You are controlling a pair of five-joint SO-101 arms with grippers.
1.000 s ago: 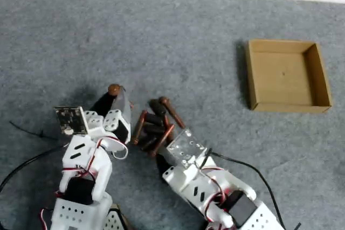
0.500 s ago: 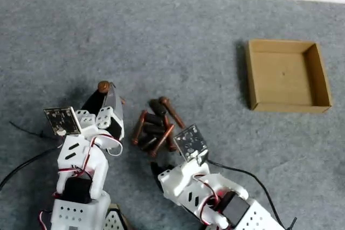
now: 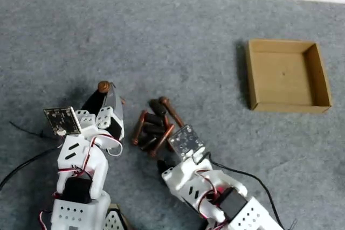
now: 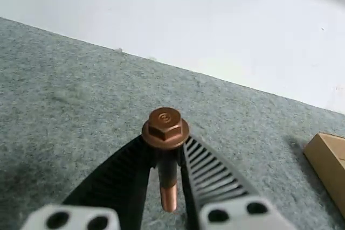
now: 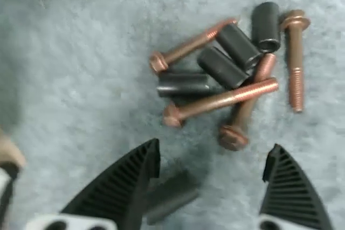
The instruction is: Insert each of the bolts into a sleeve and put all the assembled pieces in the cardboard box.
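One copper bolt [image 4: 165, 127] is clamped in the left fingers [image 4: 207, 165], which are closed tight on its shank. The hex head sits just past the fingertips and the threaded end shows between them. In the high view this held bolt [image 3: 103, 86] is lifted off the grey surface [image 3: 188, 41], just beside the pile [image 3: 155, 126] of loose parts. In the pile, four more bolts [image 5: 221, 100] lie flat and crossed over one another, and four dark sleeves [image 5: 222, 67] lie among them, touching the bolts and each other. A fifth sleeve [image 5: 170, 196] lies alone on the surface, apart from the pile and just beside one of the right fingers [image 5: 129, 181]. Those fingers are spread wide and hold nothing, hanging over the surface at the near edge of the pile. From above, the right arm [image 3: 186, 144] is right at the pile's near side, next to the left arm [image 3: 89, 149]. The cardboard box [image 3: 252, 79] sits open-topped on the surface, well apart from the pile and both arms, toward the far right.
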